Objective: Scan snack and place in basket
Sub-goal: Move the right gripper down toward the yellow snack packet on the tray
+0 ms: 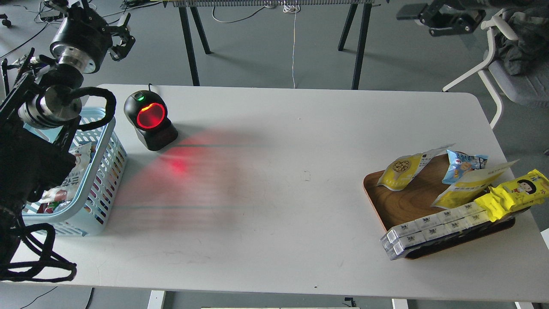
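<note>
Snack (pixel 402 171) lying flat on the tray (pixel 405 201).
Its white top points right and slightly away. My left claw (pixel 121 39) hangs released above the basket (pixel 96 180); right claw (pixel 429 19): released.

One head camera, high over the near edge

It looked forward and down across the whole white tabletop (pixel 279 193) from some way off, taking in grey floor beyond the far edge; the left arm intruded at the tabletop's left edge.

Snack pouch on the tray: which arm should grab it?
Right, probably. The snack lies on the wooden tray at far right; the left gripper hangs over the basket.
</note>
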Tool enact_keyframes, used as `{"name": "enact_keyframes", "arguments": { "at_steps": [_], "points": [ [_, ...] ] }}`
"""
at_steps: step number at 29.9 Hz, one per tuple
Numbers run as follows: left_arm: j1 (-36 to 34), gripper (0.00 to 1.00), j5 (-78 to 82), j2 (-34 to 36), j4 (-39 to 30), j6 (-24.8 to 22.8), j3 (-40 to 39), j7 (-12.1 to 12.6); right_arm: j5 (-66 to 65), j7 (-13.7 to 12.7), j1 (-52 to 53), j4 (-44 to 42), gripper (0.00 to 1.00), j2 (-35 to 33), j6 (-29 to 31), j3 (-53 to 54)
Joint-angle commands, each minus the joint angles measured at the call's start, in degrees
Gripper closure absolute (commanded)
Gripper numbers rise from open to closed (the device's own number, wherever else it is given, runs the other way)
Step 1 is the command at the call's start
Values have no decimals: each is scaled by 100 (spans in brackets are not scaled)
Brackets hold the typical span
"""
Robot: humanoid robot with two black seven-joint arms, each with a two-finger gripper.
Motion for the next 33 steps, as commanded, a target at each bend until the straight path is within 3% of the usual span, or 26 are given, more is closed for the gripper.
{"name": "enact_keyframes", "arguments": {
  "at_steps": [1, 5, 9, 19, 33],
  "points": [
    [26, 0, 0, 3, 6, 10, 1, -12, 31, -427, 261, 226, 1, 117, -317, -253],
    [79, 0, 0, 3, -3, 10, 9, -74, 635, -806, 261, 226, 1, 433, -650, -701],
    [88, 0, 0, 3, 6, 28, 9, -74, 1313, -991, 209, 234, 1, 565, -827, -1018],
    [106, 0, 9, 12, 6, 54, 27, -144, 1770, -1000, -582, 234, 3, 531, -1837, -1133],
    [106, 0, 9, -23, -3, 63, 71, -153, 1868, -965, -1443, 234, 3, 258, -1961, -1080]
  ]
}}
